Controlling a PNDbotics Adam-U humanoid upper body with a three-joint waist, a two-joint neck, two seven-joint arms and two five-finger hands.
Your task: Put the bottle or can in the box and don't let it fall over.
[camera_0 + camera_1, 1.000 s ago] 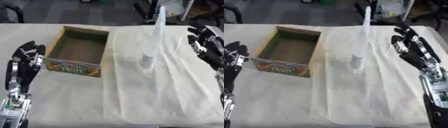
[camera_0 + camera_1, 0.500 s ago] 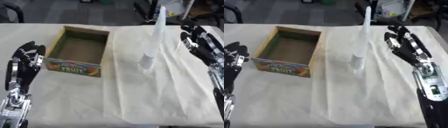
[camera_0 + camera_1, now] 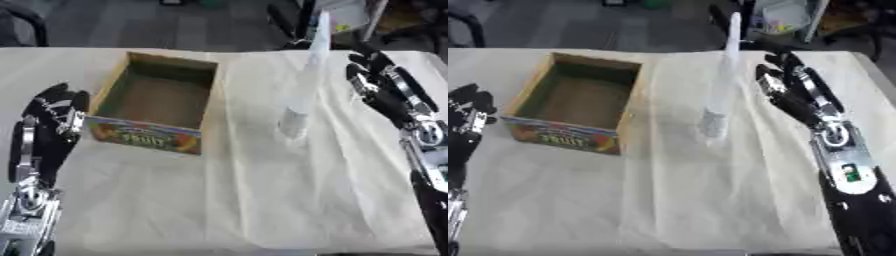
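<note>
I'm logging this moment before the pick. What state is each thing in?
Bottle: upright on the cloth, outside the box, not held.
Box: open at the top, empty, right way up.
Right hand: open, beside the bottle, not touching it.
Left hand: open, idle, left of the box.
Cloth: spread over the table, creased.
</note>
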